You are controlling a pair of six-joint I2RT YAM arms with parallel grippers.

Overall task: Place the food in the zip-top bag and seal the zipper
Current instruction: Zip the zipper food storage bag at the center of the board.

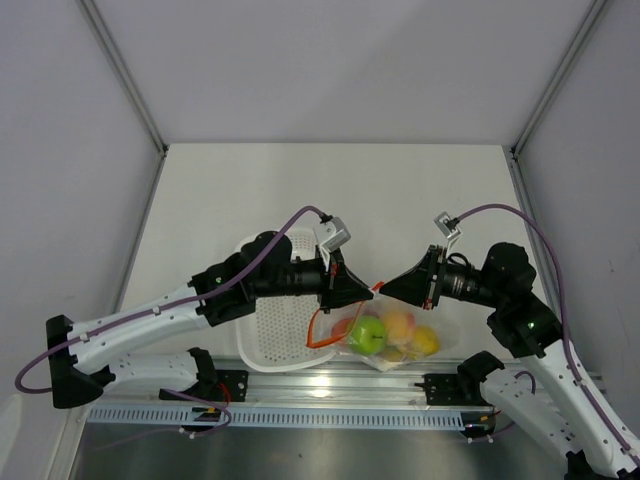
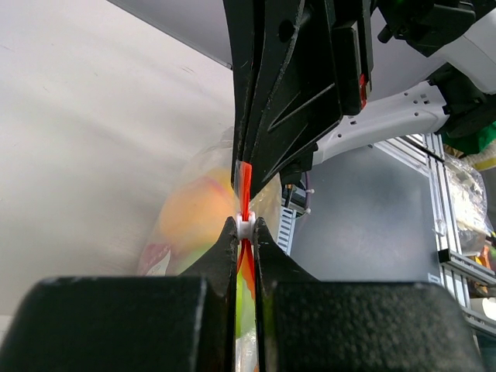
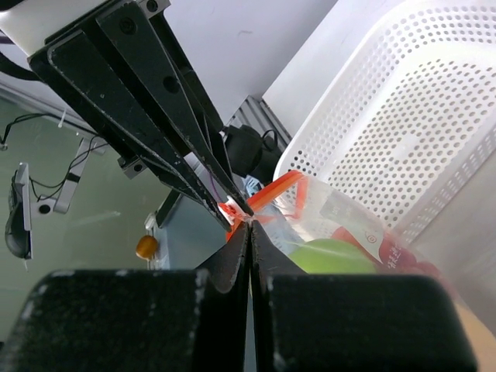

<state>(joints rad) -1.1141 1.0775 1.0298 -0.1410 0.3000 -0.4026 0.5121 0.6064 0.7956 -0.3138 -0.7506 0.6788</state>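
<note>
The clear zip-top bag [image 1: 392,345] hangs between both grippers over the table's near edge. It holds the food: a green apple [image 1: 368,334], a peach-orange fruit [image 1: 400,322] and a yellow fruit [image 1: 426,341]. The red-orange zipper [image 1: 322,325] runs from the grippers down to the left. My left gripper [image 1: 371,291] is shut on the zipper's white slider [image 2: 245,227], with the strip [image 2: 246,184] rising between the jaws. My right gripper [image 1: 386,288] is shut on the bag's mouth corner [image 3: 267,221], tip to tip with the left fingers [image 3: 182,143]. The apple also shows in the right wrist view [image 3: 335,256].
A white perforated basket [image 1: 272,330] lies on the table under the left arm, just left of the bag; it also shows in the right wrist view [image 3: 403,116]. An aluminium rail [image 1: 330,375] runs along the near edge below the bag.
</note>
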